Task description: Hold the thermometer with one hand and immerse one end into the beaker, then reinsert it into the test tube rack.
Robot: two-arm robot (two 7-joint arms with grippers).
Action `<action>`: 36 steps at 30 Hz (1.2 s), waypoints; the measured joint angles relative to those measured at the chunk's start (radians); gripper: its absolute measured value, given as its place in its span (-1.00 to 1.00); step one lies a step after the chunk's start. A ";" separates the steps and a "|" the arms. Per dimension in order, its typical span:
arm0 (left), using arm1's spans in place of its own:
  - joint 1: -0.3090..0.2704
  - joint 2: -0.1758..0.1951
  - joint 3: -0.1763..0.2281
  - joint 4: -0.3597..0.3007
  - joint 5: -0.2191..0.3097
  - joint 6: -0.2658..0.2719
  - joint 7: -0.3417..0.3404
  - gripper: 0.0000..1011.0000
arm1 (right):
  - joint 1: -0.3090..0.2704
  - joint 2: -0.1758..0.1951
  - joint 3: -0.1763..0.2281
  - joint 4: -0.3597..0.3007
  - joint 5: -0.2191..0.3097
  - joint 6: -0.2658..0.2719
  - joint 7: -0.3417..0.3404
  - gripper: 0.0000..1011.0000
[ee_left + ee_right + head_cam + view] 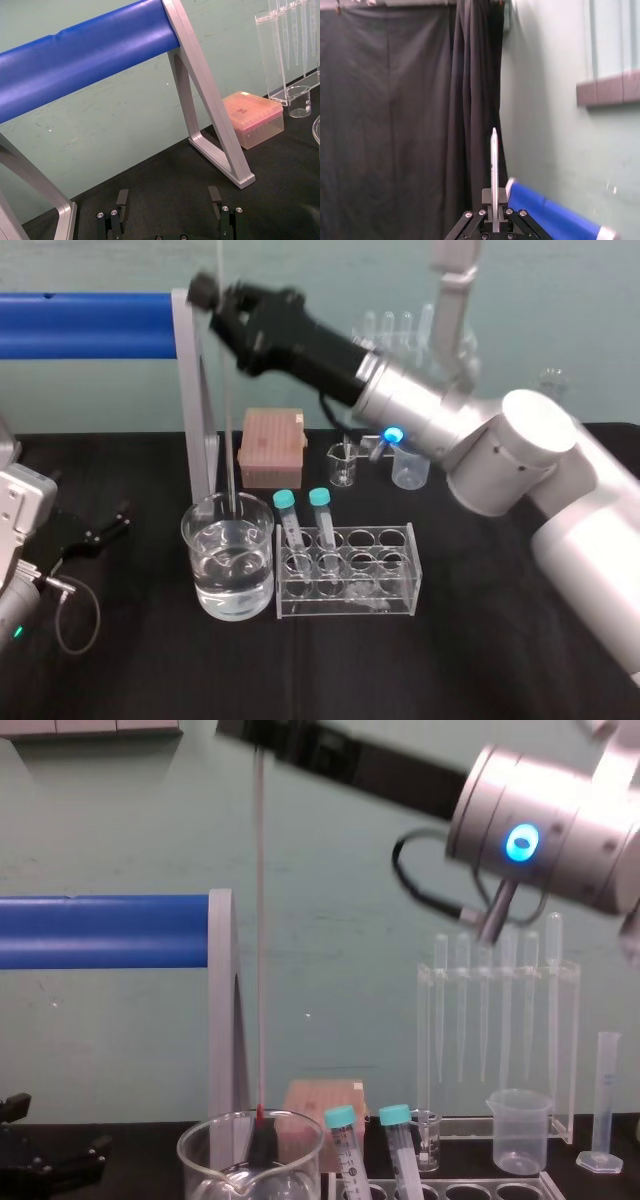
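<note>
The right tool (207,292) pinches the thermometer (259,940) upright, red tip directly below at the beaker (228,575) mouth; left tool (168,191) parked, spread

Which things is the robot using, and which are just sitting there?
In use: right gripper above the beaker, thermometer, glass beaker.
Just sitting: left gripper parked at far left, pink box, pipette stand, plastic beaker, cylinder, capped tubes.

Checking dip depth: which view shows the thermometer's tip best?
Chest view: the thermometer hangs upright, red tip at the mouth of the beaker. Head view shows it faintly from above; right wrist view, its top end clamped in the right end effector.
</note>
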 joint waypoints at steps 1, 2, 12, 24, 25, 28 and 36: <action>0.000 0.000 0.000 0.000 0.000 0.000 0.000 0.99 | 0.000 -0.002 -0.006 0.010 -0.003 0.002 0.001 -0.89; 0.000 0.000 0.000 0.000 0.000 0.000 0.000 0.99 | 0.000 -0.004 -0.019 0.031 -0.011 0.007 0.004 -0.89; 0.000 0.000 0.000 0.000 0.000 0.000 0.000 0.99 | -0.003 -0.025 -0.063 0.141 -0.062 -0.019 0.030 -0.89; 0.000 0.000 0.000 0.000 0.000 0.000 0.000 0.99 | -0.010 -0.061 -0.054 0.214 -0.077 -0.063 0.059 -0.89; 0.000 0.000 0.000 0.000 0.000 0.000 0.000 0.99 | -0.011 -0.063 -0.052 0.217 -0.081 -0.066 0.060 -0.89; 0.000 0.000 0.000 0.000 0.000 0.000 0.000 0.99 | -0.011 -0.067 -0.051 0.222 -0.088 -0.070 0.063 -0.89; 0.000 0.000 0.000 0.000 0.000 0.000 0.000 0.99 | -0.020 -0.072 -0.050 0.217 -0.106 -0.062 0.063 -0.89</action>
